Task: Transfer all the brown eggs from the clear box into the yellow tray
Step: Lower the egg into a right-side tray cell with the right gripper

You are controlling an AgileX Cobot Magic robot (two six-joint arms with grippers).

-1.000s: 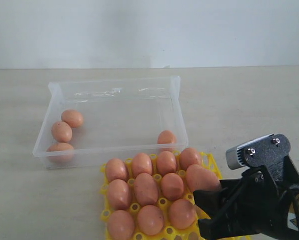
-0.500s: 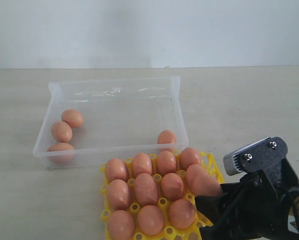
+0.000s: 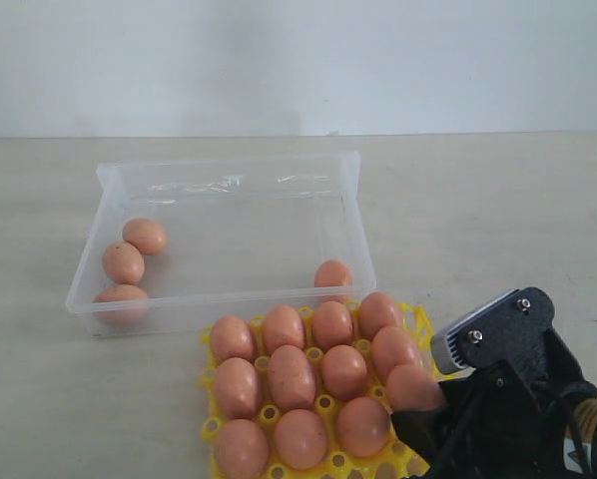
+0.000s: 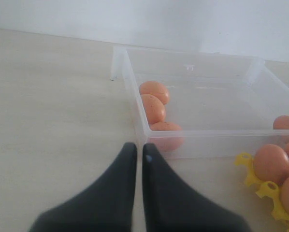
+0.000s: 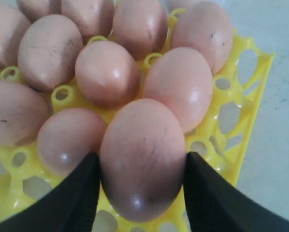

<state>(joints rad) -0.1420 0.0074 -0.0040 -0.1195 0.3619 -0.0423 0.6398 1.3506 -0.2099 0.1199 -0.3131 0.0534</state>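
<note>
The yellow tray [image 3: 420, 323] lies at the front and holds several brown eggs [image 3: 292, 377]. My right gripper [image 5: 140, 159] is shut on one more brown egg [image 5: 142, 157], held low over the tray's right side; in the exterior view that egg [image 3: 413, 387] shows just ahead of the black gripper [image 3: 433, 411]. The clear box [image 3: 350, 190] behind the tray holds three eggs at its left end [image 3: 124, 262] and one [image 3: 332, 274] by its front right corner. My left gripper [image 4: 138, 151] is shut and empty, well short of the box.
The pale tabletop [image 3: 498, 220] stretches right of the box, with a white wall [image 3: 298, 60] behind. The tray's edge [image 4: 253, 176] sits close to the box front wall.
My right gripper has lowered and moved toward the front with its egg, which now sits down among the eggs on the tray's right side. The left gripper has not moved.
</note>
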